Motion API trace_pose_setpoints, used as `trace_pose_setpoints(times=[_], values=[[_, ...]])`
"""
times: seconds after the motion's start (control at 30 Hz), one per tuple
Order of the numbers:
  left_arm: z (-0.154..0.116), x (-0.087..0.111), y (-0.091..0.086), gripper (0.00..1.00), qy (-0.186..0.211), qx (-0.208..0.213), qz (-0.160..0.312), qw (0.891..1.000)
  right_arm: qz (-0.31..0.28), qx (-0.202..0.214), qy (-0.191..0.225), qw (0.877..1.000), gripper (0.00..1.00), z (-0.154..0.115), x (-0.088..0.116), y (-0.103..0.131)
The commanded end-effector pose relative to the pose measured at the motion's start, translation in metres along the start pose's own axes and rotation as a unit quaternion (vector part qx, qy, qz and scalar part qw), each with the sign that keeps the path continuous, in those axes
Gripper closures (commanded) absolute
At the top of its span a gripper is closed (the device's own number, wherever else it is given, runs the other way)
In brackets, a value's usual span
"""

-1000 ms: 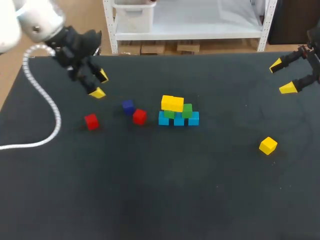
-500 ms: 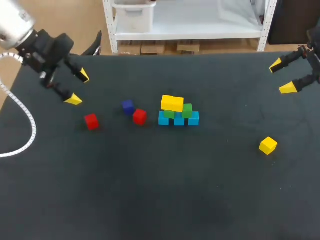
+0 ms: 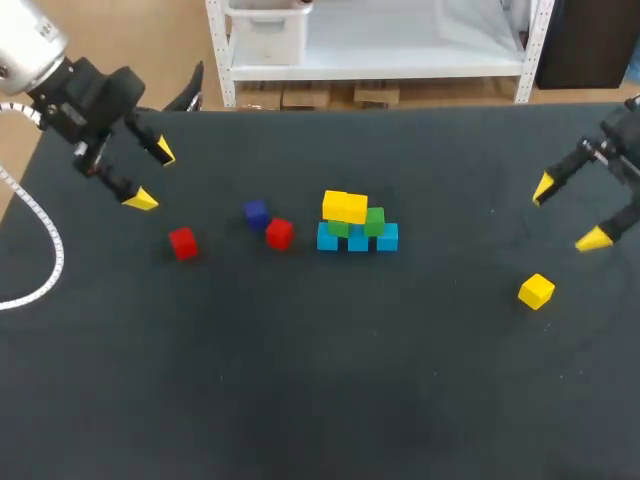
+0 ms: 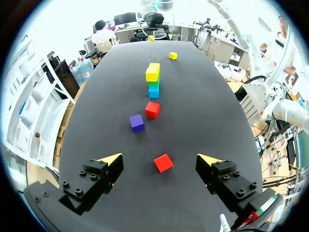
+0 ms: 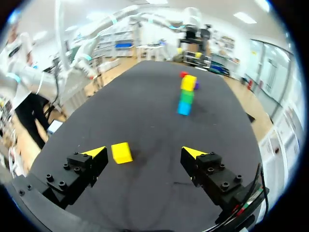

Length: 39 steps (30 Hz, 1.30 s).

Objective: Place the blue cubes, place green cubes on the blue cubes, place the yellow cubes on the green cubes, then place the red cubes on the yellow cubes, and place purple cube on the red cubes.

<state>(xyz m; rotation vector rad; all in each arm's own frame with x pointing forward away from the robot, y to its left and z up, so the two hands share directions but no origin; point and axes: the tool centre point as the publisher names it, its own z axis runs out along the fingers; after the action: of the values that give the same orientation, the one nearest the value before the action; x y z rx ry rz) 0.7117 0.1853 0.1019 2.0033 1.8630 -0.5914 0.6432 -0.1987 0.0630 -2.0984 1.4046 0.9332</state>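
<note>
"Looking down on the dark table point(image 3: 300, 400), what lies around the stack point(image 3: 357, 225)?" the desk asks.

"Three loose pieces on its left side," I answer. "A red cube point(image 3: 182, 243) lies farthest out. Next comes the purple cube point(image 3: 256, 213), with a second red cube point(image 3: 279, 233) just beside it and nearest the stack. All three sit between my left gripper point(image 3: 152, 176) and the stack. A loose yellow cube point(image 3: 536, 291) lies well apart on the right side, near my right gripper point(image 3: 568, 213). In the right wrist view it sits ahead of the fingers, closer to one of them."

"Which way does the stack run?"

"Its long axis runs side to side across the table. The blue cubes point(image 3: 357, 241) form a row on the table near the middle, and the green cubes point(image 3: 375, 221) rest on them. The yellow layer point(image 3: 345, 207) tops the left end, and I cannot tell whether it is one cube or two. From the left wrist the row shows end-on, ahead of the fingers."

"And the arms?"

"My left arm point(image 3: 30, 50) comes in from the far left corner. Its gripper is above the table, fingers spread wide and holding nothing. A white cable point(image 3: 58, 258) trails from that arm. My right arm point(image 3: 618, 148) comes in from the right edge, its gripper likewise spread and empty, tilted down above the table."
</note>
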Motion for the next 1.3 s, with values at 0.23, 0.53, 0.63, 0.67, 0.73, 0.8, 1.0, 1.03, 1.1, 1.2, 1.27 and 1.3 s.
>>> trace_pose_setpoints(times=[0.23,0.53,0.63,0.67,0.73,0.8,1.0,1.03,1.1,1.2,1.27,1.3], values=[[0.000,0.000,0.002,0.00,0.001,0.002,0.000,1.000,-0.166,-0.124,0.062,0.976,0.00,0.039,0.008,0.023],[0.000,0.000,0.002,0.00,0.001,0.002,0.000,1.000,-0.145,-0.089,0.043,0.985,0.00,0.057,0.019,0.026],[0.000,0.000,0.002,0.00,0.001,0.002,0.000,1.000,-0.136,-0.071,0.032,0.988,0.00,0.059,0.021,0.024],[0.000,0.000,0.002,0.00,0.001,0.002,0.000,1.000,-0.134,-0.067,0.032,0.988,0.00,0.060,0.022,0.024],[0.000,0.000,0.002,0.00,0.001,0.002,0.000,1.000,-0.129,-0.063,0.030,0.989,0.00,0.061,0.024,0.025],[0.000,0.000,0.002,0.00,0.001,0.002,0.000,1.000,-0.126,-0.059,0.027,0.990,0.00,0.063,0.027,0.026],[0.000,0.000,0.002,0.00,0.001,0.002,0.000,1.000,-0.122,-0.056,0.018,0.991,0.00,0.068,0.029,0.027],[0.000,0.000,0.002,0.00,0.001,0.002,0.000,1.000,-0.123,-0.055,0.017,0.991,0.00,0.068,0.029,0.027],[0.000,0.000,0.002,0.00,0.001,0.002,0.000,1.000,-0.123,-0.055,0.015,0.991,0.00,0.070,0.030,0.025],[0.000,0.000,0.002,0.00,0.001,0.002,0.000,1.000,-0.123,-0.053,0.012,0.991,0.00,0.071,0.030,0.024],[0.000,0.000,0.002,0.00,0.001,0.002,0.000,1.000,-0.121,-0.053,0.011,0.991,0.00,0.072,0.030,0.025],[0.000,0.000,0.002,0.00,0.001,0.002,0.000,1.000,-0.117,-0.052,0.012,0.992,0.07,0.073,0.032,0.025]])
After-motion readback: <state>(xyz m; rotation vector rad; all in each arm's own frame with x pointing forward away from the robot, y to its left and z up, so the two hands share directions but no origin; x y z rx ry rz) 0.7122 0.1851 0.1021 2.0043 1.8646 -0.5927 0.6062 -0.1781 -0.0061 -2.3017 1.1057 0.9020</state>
